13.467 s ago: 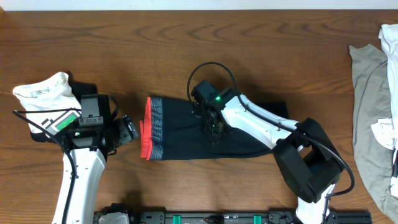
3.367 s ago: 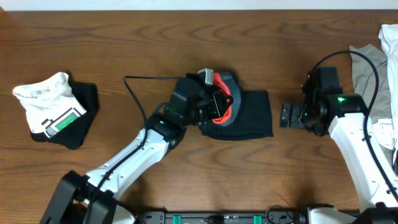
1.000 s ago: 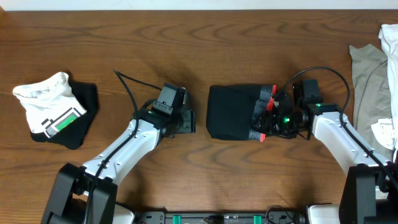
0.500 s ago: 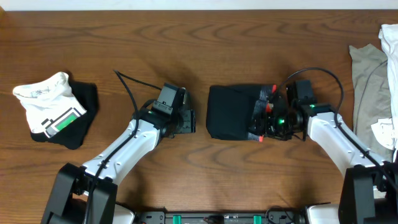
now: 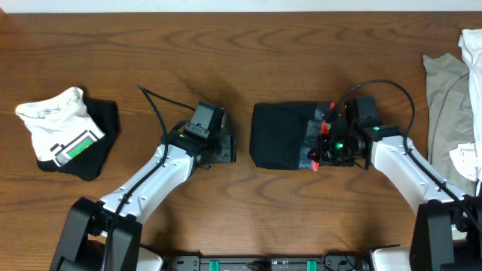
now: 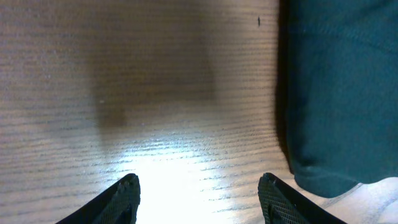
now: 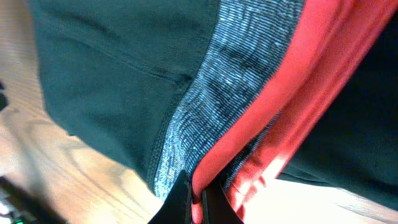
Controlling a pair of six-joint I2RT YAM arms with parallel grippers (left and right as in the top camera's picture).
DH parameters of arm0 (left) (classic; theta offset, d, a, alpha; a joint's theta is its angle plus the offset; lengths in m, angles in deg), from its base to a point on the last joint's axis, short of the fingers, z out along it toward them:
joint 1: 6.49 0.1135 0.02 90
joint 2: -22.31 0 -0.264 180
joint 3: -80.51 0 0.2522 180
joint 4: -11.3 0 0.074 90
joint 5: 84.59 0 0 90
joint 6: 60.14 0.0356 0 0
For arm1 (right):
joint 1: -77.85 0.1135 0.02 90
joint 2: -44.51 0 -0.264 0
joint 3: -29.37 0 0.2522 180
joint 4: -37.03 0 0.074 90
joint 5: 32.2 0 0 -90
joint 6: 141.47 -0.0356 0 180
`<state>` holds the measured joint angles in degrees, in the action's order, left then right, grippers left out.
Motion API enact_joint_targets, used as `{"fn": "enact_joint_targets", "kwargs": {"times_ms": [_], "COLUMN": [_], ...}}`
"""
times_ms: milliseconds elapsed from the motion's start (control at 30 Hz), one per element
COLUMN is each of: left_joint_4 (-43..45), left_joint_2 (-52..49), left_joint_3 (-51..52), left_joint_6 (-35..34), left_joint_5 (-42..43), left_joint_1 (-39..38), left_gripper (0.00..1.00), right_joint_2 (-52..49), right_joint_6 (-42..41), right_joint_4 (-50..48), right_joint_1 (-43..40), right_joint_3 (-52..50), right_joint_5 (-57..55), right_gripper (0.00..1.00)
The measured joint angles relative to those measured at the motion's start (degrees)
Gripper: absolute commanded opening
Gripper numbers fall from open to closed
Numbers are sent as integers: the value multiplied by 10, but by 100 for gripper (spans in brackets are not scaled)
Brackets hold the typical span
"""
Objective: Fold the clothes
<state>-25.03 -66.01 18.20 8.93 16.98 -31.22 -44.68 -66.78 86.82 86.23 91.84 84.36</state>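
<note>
Fingers on the right gripper (image 5: 318, 147) are pressed tight together, pinching the grey-and-red elastic waistband (image 7: 249, 118) of the folded black pants (image 5: 280, 137). The wrist view shows the red band caught right between the tips. Over on the left, the left gripper (image 5: 226, 147) has its fingers (image 6: 127, 198) partly open, holding nothing, low over the brown wooden counter (image 5: 151, 45) just beside the pants' left edge. The pants lie mid-counter as a compact, nearly square bundle. Their long axis runs left to right, with the waistband end pointing right and the plain folded edge pointing left. Far left sits a crumpled white top with a green patch (image 5: 64, 132). Grey-beige tops (image 5: 444, 105) are heaped at the right edge.
</note>
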Motion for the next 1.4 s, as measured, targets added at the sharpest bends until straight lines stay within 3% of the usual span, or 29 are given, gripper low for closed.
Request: {"fn": "enact_joint_targets", "kwargs": {"times_ms": [333,533,733,1033,1100,1200,1400], "left_joint_4": [-10,-10,-10,-11,-11,-11,-11], "left_joint_2": [0,0,0,0,0,0,0], "left_joint_3": [0,0,0,0,0,0,0], "left_joint_6": [0,0,0,0,0,0,0], "left_joint_5": [0,0,0,1,1,1,2], "left_joint_1": [0,0,0,0,0,0,0], "left_gripper": [63,63,63,63,63,63,63], "right_joint_2": [-4,-35,-110,-116,-117,-121,-123], "right_joint_6": [60,71,71,57,56,51,53], "right_joint_4": [92,108,99,76,75,76,76], "right_joint_1": [-19,-20,-23,-31,-33,-33,-33], "right_joint_3": [150,120,97,103,106,117,171], "right_joint_5": [-160,-244,-293,-326,-330,-339,-345], "right_gripper": [1,9,7,4,7,21,29]}}
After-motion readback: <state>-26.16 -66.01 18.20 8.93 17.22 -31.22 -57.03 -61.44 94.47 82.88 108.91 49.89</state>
